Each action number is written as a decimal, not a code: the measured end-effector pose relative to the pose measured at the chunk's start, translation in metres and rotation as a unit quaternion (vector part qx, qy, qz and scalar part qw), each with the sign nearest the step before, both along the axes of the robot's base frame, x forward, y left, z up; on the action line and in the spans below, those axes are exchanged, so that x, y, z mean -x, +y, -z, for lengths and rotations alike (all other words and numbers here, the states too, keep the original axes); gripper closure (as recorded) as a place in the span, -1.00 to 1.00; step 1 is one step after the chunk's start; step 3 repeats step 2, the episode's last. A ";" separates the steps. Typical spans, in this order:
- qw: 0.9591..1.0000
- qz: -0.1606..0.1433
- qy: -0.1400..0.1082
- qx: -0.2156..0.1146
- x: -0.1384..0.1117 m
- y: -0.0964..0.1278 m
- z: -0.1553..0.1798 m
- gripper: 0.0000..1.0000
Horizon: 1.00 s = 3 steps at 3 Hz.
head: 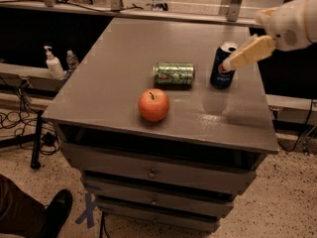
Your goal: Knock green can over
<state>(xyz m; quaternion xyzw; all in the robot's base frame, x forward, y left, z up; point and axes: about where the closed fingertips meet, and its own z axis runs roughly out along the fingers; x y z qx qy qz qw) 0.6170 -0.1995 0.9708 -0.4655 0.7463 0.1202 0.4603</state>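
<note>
The green can lies on its side in the middle of the grey table, its silver top pointing left. A dark blue Pepsi can stands upright just to its right. A red apple sits in front of the green can, near the table's front edge. The gripper hangs in the air at the upper right, its tan fingers pointing down-left in front of the Pepsi can, clear of the green can.
The table has drawers below its front edge. A pump bottle and a small bottle stand on a low shelf at the left. A person's shoe shows at the bottom left. Cables lie on the floor at the left.
</note>
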 end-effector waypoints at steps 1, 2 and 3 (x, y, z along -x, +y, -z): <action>0.999 0.027 -0.005 -0.041 0.023 -0.035 -0.013 -1.00; 0.999 0.027 -0.005 -0.041 0.023 -0.035 -0.013 -1.00; 0.999 0.027 -0.005 -0.041 0.023 -0.035 -0.013 -1.00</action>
